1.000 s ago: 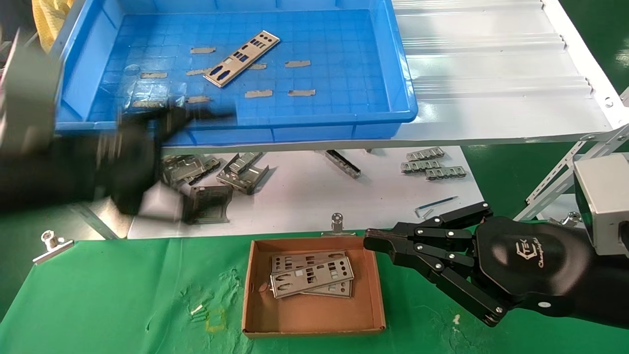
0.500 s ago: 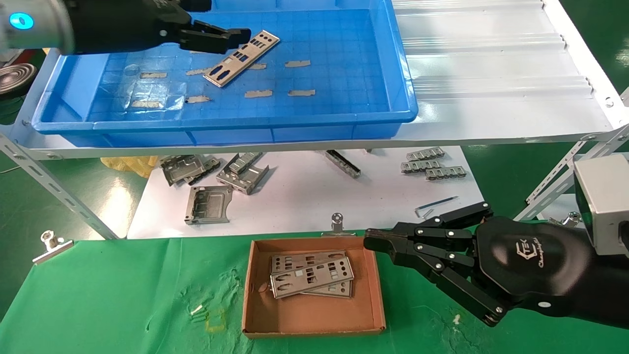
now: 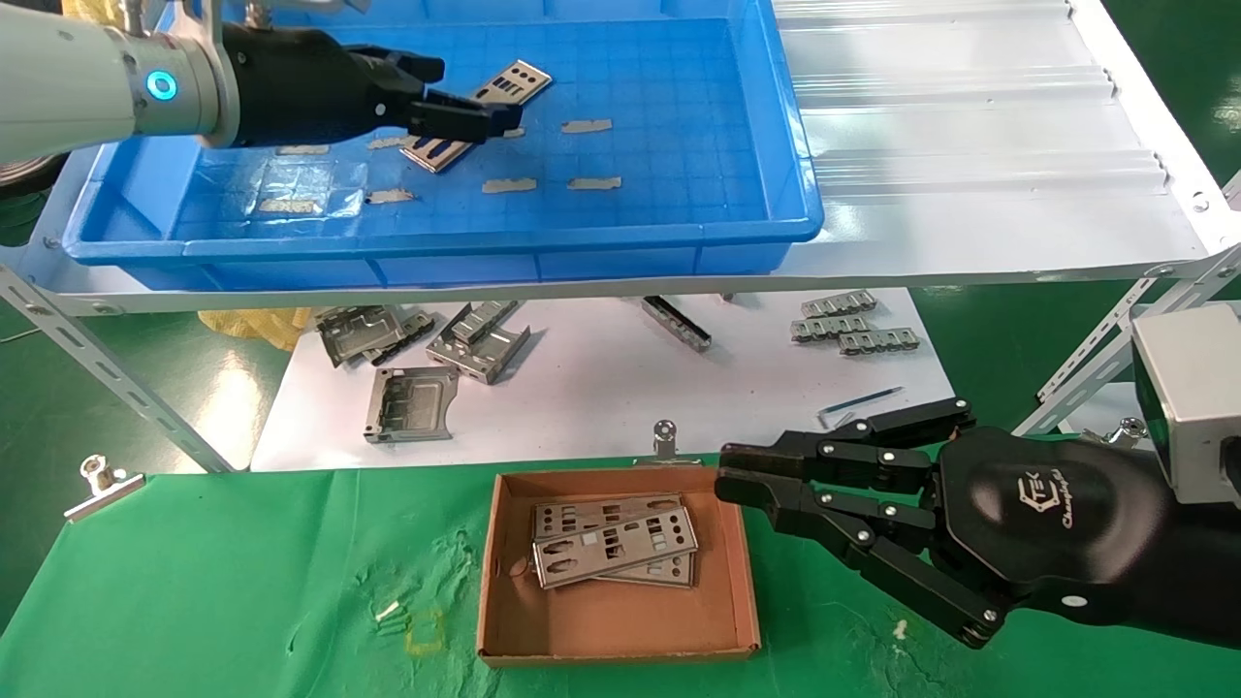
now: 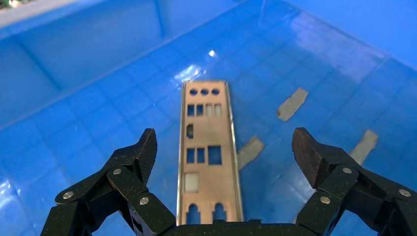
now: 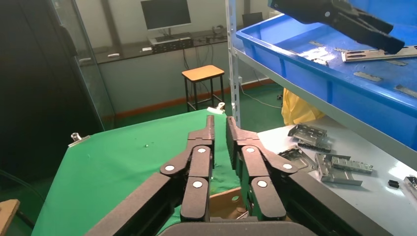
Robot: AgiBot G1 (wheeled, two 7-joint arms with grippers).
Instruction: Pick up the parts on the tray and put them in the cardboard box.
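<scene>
One part (image 3: 516,79), a silver punched plate, lies flat in the blue tray (image 3: 679,97). My left gripper (image 3: 463,97) hovers over its near end, open. In the left wrist view the part (image 4: 209,157) runs lengthwise between the wide-apart fingers of this gripper (image 4: 226,142), untouched. Two or more parts (image 3: 616,548) lie stacked in the cardboard box (image 3: 494,582). My right gripper (image 3: 722,473) hangs at the box's far right corner, holding nothing. Its fingers (image 5: 210,129) stand parallel with only a narrow gap.
Grey tape strips (image 3: 588,125) are stuck on the tray floor. The tray sits on a white shelf (image 3: 970,145). Bent grey brackets (image 3: 407,402) and smaller ones (image 3: 853,325) lie on the white sheet below. Metal clips (image 3: 97,480) pin the green cloth.
My left arm swung in from the left over the tray and is still moving over the part's near end. The right gripper's fingers parted slightly.
</scene>
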